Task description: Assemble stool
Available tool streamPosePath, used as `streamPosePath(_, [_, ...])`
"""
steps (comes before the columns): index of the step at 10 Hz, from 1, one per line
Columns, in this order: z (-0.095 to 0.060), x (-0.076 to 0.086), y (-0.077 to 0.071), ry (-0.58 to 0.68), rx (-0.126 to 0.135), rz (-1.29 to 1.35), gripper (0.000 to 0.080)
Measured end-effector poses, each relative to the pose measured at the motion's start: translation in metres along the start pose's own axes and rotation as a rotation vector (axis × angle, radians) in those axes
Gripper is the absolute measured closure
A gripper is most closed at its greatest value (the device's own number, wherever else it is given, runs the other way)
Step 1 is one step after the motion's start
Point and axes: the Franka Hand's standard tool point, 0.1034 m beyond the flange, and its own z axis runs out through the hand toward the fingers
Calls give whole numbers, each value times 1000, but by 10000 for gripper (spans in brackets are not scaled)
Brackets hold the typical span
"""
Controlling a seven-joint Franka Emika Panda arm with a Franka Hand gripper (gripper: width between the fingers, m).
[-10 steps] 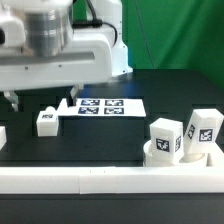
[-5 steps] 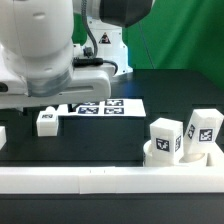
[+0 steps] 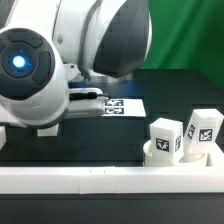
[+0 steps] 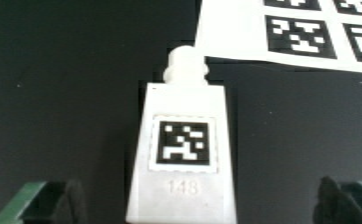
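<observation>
We judged the stool to be partly done, with the greater share of the work already behind us. In the exterior view the seat [image 3: 188, 157] sat on the black tabletop [image 3: 105, 140] at that view's right, close against the white border rail [image 3: 80, 181]. The first leg [image 3: 165, 138] and the second leg [image 3: 203, 130] stood upright on the seat, side by side. We could not tell whether either was fully seated or only resting there.

The third leg [image 4: 181, 150] was the piece left to fit. In the wrist view it lay flat on the tabletop, tag facing up, with its peg end just at the corner of the marker board [image 4: 293, 35]. We could see only a bit of it in the exterior view, where the arm [image 3: 50, 75] filled that view's left and hid the rest.

The fingers [image 4: 32, 198] were spread wide, one on either side of the third leg's blunt end, and clear of it. They held nothing. So we took the step in hand to be the pickup of this last leg. After that, the carry across to the seat and the fitting beside the other two remained.
</observation>
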Motion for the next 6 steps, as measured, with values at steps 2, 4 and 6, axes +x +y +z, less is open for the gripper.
streamPosePath(2, [1, 0, 0, -1, 0, 0, 150])
streamPosePath(4, [13, 4, 2, -1, 1, 6, 150])
streamPosePath(6, [34, 7, 0, -9, 1, 36, 150])
